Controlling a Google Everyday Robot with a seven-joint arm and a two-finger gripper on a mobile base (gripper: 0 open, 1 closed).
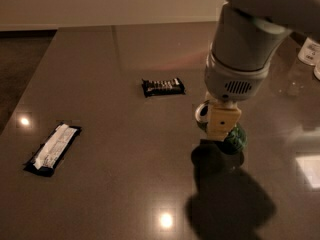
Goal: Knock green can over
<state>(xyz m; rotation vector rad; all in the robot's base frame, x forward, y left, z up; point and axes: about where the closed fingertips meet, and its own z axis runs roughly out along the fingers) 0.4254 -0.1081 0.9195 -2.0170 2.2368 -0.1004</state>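
Observation:
The green can (236, 140) is on the dark table (115, 184), right of centre. It is tilted, with its silver top (202, 113) leaning to the left and its green body lower right. My gripper (223, 123) hangs from the large grey wrist (240, 59) and is directly against the can, covering its middle. The part of the can behind the gripper is hidden.
A dark snack wrapper (162, 86) lies left of the can, further back. A black and white wrapper (52, 148) lies at the near left. White items (310, 51) stand at the right edge. The table's left edge meets dark floor (20, 64).

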